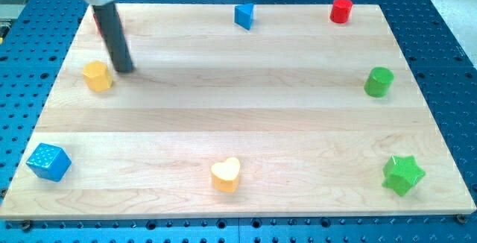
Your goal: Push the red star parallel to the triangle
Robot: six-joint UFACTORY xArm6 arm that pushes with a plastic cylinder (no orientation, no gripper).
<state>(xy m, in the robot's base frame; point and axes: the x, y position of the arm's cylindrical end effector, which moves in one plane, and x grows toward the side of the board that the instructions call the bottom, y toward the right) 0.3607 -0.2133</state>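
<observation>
A dark rod slants down from the view's top left onto a pale wooden worktop (238,116), my tip (125,69) resting on the wood just to the right of a yellow block (97,76) — a squat, many-sided piece near the left edge. The arm carries no claw, so there is none to call spread or pressed together. The red star (97,24) named in the task is almost wholly hidden: only a sliver of red shows at the rod's left side, close to the top left corner, and its shape cannot be made out from here. The blue triangle (244,16) sits near the middle of the top edge, well apart from that red sliver and to its right. Further right along the same edge stands a red cylinder (341,10). Down the right side, a green cylinder (378,82) stands near the edge, with a green star (402,174) in the bottom right corner. A yellow heart (226,174) lies near the middle of the bottom edge, and a blue cube (49,161) sits in the bottom left corner. Around the board lies a blue perforated surface (447,57) — studded with regular holes.
</observation>
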